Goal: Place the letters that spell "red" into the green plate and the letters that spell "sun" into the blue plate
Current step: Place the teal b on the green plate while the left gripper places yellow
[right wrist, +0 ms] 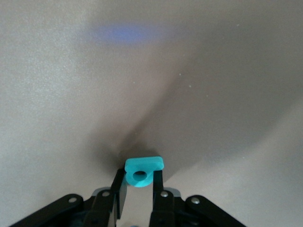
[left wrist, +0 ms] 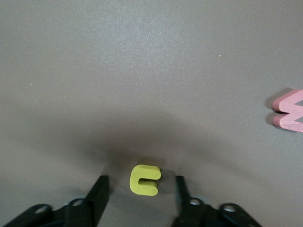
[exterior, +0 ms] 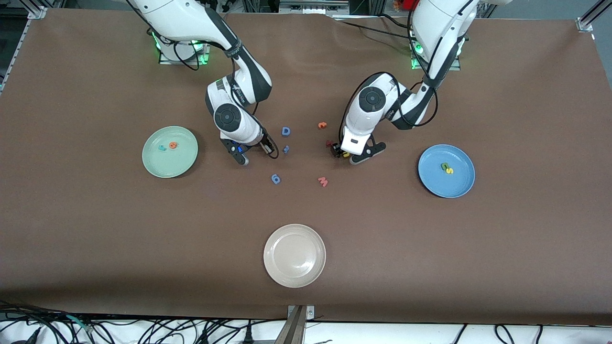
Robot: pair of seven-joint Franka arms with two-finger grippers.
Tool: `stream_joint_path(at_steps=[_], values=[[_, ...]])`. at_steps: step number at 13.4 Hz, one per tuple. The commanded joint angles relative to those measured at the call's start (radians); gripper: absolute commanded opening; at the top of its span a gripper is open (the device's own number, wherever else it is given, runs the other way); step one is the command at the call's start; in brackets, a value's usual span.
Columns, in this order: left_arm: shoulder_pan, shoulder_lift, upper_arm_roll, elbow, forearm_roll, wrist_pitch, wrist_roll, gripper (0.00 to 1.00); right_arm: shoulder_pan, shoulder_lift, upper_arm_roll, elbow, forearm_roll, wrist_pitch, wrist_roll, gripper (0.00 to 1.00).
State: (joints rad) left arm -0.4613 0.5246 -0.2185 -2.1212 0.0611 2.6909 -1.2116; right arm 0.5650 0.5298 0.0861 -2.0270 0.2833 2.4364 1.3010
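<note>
Now the right gripper (right wrist: 138, 187), at table centre, pinches the tiny teal foam "d" (right wrist: 143, 169); lift straight before swinging toward the round mint-green plate (exterior: 154, 165) at nine o'clock. Left gripper (left wrist: 141, 193) straddles the yellow foam "u" (left wrist: 144, 179), fingers spread: close squarely.

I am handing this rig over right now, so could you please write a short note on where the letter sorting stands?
Right hand: shut on the teal "d", low over the table centre.
Left hand: open around the yellow "u", which lies on the table, not yet gripped.
Done: teal "r" and orange "e" lie in the green plate; green "n" and yellow "s" lie in the blue plate.
Left: carry the "d" to the green plate; grip the "u" and take it to the blue plate.
</note>
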Motion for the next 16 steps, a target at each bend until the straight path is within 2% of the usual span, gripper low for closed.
stream_joint_path(at_steps=[1,4,7,9,11,13,16], values=[[-0.01,0.006,0.005,0.004,0.077,0.014,-0.074,0.0,0.006,-0.049,-0.047,0.022,-0.036,-0.089,-0.015,0.01],[-0.01,0.012,0.005,0.009,0.098,0.015,-0.098,0.0,0.004,-0.091,-0.136,0.131,-0.052,-0.36,-0.122,0.01],[-0.008,0.005,0.005,0.007,0.1,0.01,-0.086,0.0,0.004,-0.114,-0.276,0.177,-0.052,-0.545,-0.322,0.01],[0.006,-0.033,0.013,0.006,0.1,-0.017,-0.077,0.0,0.003,-0.114,-0.372,0.166,-0.05,-0.594,-0.489,0.01],[0.059,-0.092,0.011,0.006,0.095,-0.125,0.015,0.0,0.003,-0.111,-0.443,0.14,-0.05,-0.608,-0.607,0.01],[0.123,-0.142,0.01,0.006,0.083,-0.222,0.128,0.0,0.001,-0.097,-0.472,0.104,-0.049,-0.584,-0.669,0.01],[0.229,-0.198,0.01,0.006,0.082,-0.339,0.324,0.0,0.001,-0.091,-0.474,-0.005,-0.038,-0.461,-0.686,0.01]])
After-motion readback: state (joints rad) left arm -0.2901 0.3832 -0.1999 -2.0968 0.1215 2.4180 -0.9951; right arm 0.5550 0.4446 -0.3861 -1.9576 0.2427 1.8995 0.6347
